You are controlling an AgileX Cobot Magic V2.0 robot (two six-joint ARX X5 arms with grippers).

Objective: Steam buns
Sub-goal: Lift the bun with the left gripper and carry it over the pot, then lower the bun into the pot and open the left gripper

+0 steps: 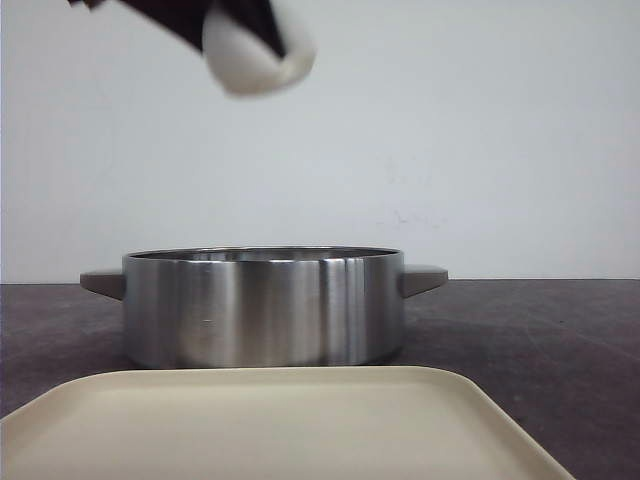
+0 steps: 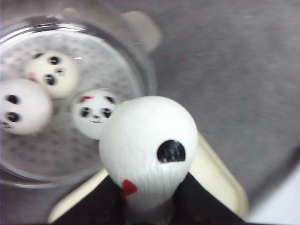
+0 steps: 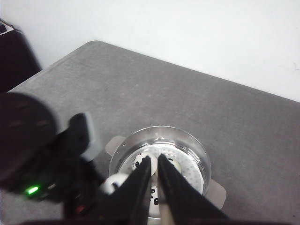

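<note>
One glossy white panda-face bun (image 2: 149,145) is clamped in the left gripper (image 2: 150,206), high above the steel pot (image 1: 264,308). Three more panda buns (image 2: 52,72) lie on its perforated insert. Right gripper (image 3: 154,161) nearly closed, holding nothing.

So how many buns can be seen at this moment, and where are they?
4. Three lie in the pot on its perforated tray: one, one and one. The fourth bun is held in the left claw above the pot. None seems hidden.
</note>
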